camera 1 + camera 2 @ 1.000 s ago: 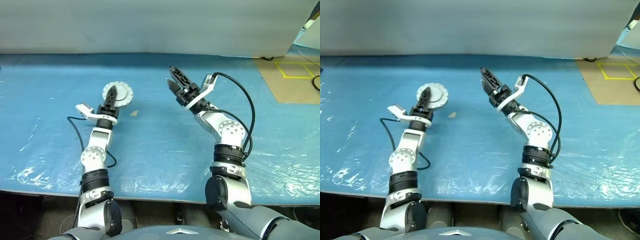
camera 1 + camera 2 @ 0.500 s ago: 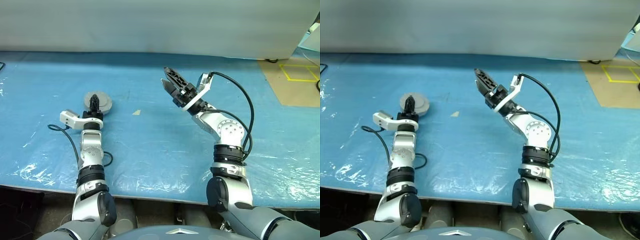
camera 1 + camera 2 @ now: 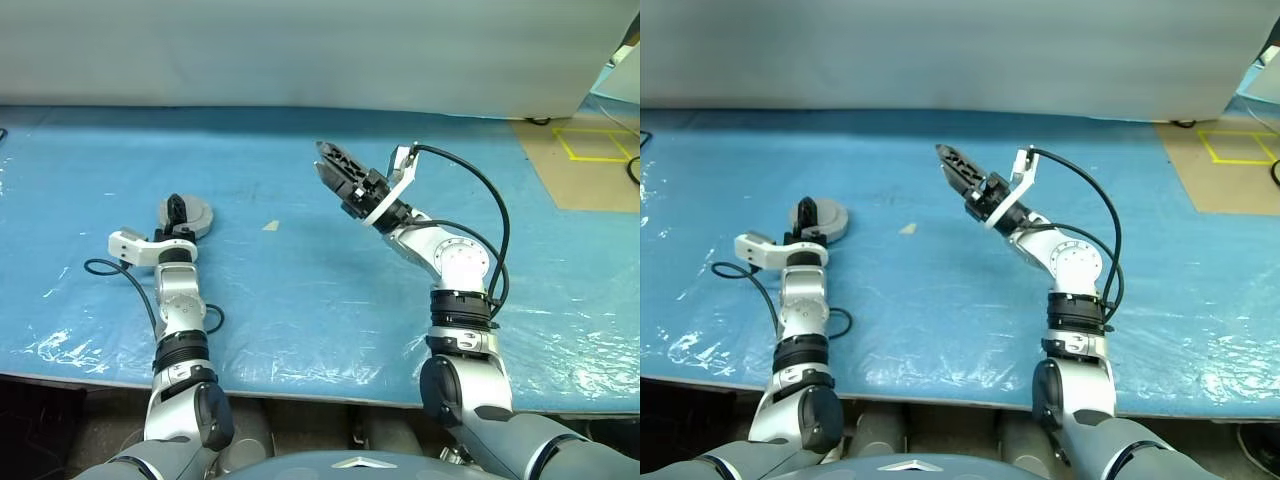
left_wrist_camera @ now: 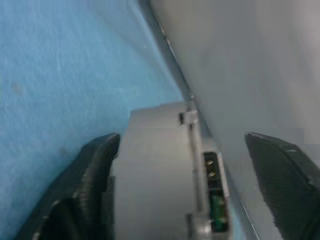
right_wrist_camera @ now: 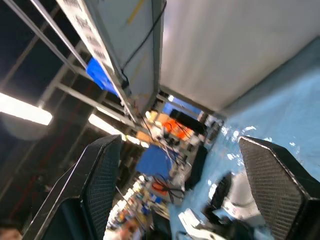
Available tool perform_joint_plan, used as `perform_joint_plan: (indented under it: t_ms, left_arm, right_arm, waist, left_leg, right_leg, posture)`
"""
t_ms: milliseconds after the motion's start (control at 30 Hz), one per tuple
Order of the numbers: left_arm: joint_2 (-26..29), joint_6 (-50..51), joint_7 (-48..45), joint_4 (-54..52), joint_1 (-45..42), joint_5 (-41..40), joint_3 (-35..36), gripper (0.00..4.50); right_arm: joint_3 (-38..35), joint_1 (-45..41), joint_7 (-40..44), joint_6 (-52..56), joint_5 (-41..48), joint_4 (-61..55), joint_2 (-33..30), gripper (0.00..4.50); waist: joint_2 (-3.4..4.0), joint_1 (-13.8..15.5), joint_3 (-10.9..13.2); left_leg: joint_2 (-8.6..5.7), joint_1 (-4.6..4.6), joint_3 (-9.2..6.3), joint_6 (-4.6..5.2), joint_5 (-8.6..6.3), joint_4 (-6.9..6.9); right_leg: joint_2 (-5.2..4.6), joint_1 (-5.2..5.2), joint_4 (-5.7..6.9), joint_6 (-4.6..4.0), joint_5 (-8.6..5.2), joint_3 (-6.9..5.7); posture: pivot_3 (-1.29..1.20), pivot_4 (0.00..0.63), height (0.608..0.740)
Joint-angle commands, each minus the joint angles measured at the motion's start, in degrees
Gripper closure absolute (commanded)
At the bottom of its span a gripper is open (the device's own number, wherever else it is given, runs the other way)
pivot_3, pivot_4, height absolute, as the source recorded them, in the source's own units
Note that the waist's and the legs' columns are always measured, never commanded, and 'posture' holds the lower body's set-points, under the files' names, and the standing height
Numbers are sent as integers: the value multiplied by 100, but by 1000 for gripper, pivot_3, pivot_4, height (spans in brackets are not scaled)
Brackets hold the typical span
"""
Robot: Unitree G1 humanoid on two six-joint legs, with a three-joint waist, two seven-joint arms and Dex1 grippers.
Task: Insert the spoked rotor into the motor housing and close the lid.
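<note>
The motor housing (image 3: pixel 188 215) is a short round grey puck lying on the blue plastic sheet (image 3: pixel 300 290), its lid (image 3: pixel 194 211) shut and showing a plain matte face; the left gripper (image 3: pixel 175 208) overlaps its near edge and hides part of it; right of the housing lies a small pale scrap (image 3: pixel 270 225), too small to identify; well right of the housing the right gripper (image 3: pixel 333 165) is raised off the sheet, its black fingers apart and empty. In the left wrist view the housing (image 4: pixel 160 170) sits between two spread ribbed fingers (image 4: pixel 85 190), neither pressing it; a small screw and green part show at its seam; edges are blurred. In the right wrist view, textured fingers (image 5: pixel 100 185) stand wide; beyond lie ceiling lights and clutter, no writing readable.
</note>
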Motion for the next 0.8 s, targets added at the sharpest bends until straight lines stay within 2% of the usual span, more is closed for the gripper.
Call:
perform_joint_plan:
  t_ms: [33, 300, 433, 567, 667, 800]
  left_arm:
    - [224, -254, -73, -295, 194, 324, -21, 20]
    - [332, -745, 286, -744, 656, 737, 84, 20]
    - [588, -1061, 417, -985, 961, 1111, 147, 20]
    - [982, -432, -212, -1493, 1125, 990, -309, 20]
    - [1328, -45, -1437, -2150, 1241, 928, -1023, 20]
    - [1888, 294, -2647, -2521, 1325, 1535, -2179, 20]
  right_arm:
    - [614, 133, 510, -296, -661, -459, -253, 566]
    - [1495, 434, 1235, -941, -1755, -720, -556, 566]
    - [1915, 520, 1569, -1483, -2463, -784, -799, 566]
    - [2219, 604, 1884, -2318, -3219, -726, -1086, 566]
    - [2353, 759, 2181, -3017, -3697, -670, -1312, 566]
    - [2296, 962, 2363, -3735, -4126, -515, -1559, 566]
  waist:
    - [0, -6, 0]
    - [-1, 2, -1]
    - [-5, -3, -2]
    - [-7, 10, -2]
    - [-11, 81, -4]
    - [-11, 117, -4]
  left_leg:
    - [0, 2, 0, 0, 0, 0]
    - [0, -2, -1, 0, 0, 1]
    - [1, 0, -1, 0, 0, 4]
    - [3, -2, -4, 0, 0, 8]
    - [1, -5, -4, 0, 0, 13]
    - [1, 1, 3, 1, -1, 15]
  right_leg:
    - [0, 2, 0, 0, 0, 0]
    - [-2, 2, -2, 0, 0, -2]
    - [-2, 4, -3, 0, 0, -1]
    - [-1, 4, -1, 0, -1, -5]
    - [-5, 6, -1, -8, -6, -5]
    - [-6, 5, 0, -23, -15, -2]
  posture:
    - [0, 150, 740]
    - [0, 150, 740]
    - [0, 150, 740]
    - [0, 150, 740]
    - [0, 150, 740]
    - [0, 150, 740]
